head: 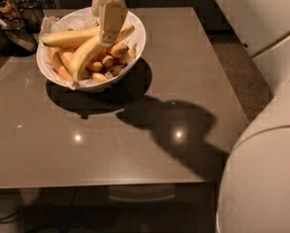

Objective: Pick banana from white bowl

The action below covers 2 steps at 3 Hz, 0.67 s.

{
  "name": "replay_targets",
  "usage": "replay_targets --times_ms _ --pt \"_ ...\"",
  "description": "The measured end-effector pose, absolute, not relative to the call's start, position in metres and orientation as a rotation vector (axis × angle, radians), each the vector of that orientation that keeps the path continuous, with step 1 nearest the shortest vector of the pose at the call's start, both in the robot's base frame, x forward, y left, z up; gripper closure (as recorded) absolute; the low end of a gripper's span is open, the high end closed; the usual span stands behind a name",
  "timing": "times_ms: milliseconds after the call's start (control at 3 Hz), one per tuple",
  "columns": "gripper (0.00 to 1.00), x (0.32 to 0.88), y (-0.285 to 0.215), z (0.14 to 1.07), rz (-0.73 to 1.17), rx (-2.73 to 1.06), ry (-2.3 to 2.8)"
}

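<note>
One table (62, 154) fills my view. My robot's pale body (261, 178) bulges in at the lower right and throws a wide shadow across the top. One white bowl (140, 33) sits toward the table's far left corner, lined with crinkled paper that cradles the fruit.

The banana (67, 37), the one long pale one, lies across the top of the heap, nearly level. I judge it the easiest to lift, since nothing rests on it. One thicker banana (84, 57) curves down beneath it toward the near rim.

The gripper (110, 25) hangs at a tilt over the bowl, right at the banana's right-hand half and hiding part of it. I cannot tell whether it is open or closed, nor whether it touches.

I count at least six small bananas (116, 50) packed underneath.
</note>
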<state>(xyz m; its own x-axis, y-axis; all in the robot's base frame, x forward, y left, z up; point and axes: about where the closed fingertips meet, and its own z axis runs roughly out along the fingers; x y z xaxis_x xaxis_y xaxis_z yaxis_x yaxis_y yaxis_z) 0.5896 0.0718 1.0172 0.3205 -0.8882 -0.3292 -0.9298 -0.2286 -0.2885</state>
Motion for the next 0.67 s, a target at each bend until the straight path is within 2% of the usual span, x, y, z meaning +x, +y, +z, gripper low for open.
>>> replay_targets --times_ms 333,667 --pt "0.34 0.5940 0.0784 1.0115 0.136 -2.182 1.603" --pt "0.35 0.5977 0.0807 1.0054 0.145 -2.188 1.612"
